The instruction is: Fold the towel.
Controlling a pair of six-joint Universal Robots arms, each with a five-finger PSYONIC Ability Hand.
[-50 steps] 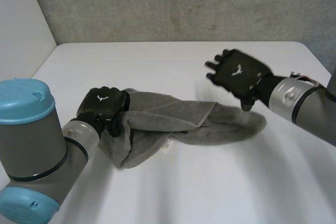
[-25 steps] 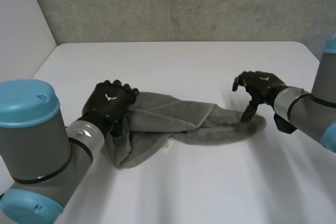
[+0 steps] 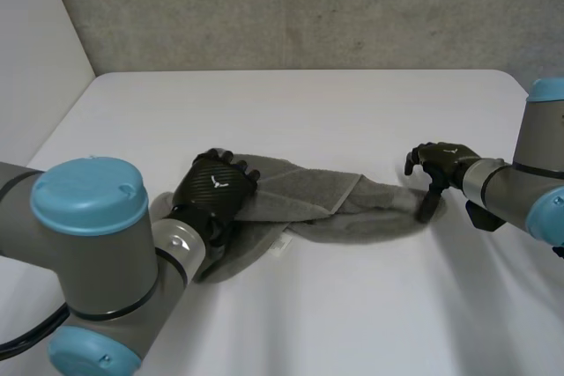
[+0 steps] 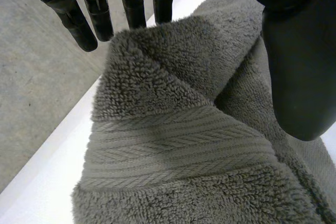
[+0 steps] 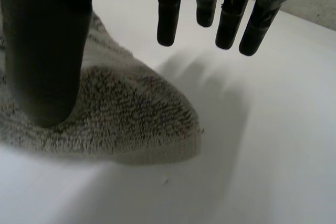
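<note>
Well, left hand (image 3: pixel 217 189) and right hand (image 3: pixel 440 159) rest with fingers uncurled at opposite ends of the towel (image 3: pixel 322 204); both should pinch firmly before lifting.

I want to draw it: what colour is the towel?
The towel is grey, with a ribbed band near its edge; clearest in the left wrist view.

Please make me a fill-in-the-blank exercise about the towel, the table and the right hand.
The towel is ___ in colour. It lies bunched on a ___ table. In the head view, the right hand is at the towel's ___ end.
Missing words: grey; white; right.
</note>
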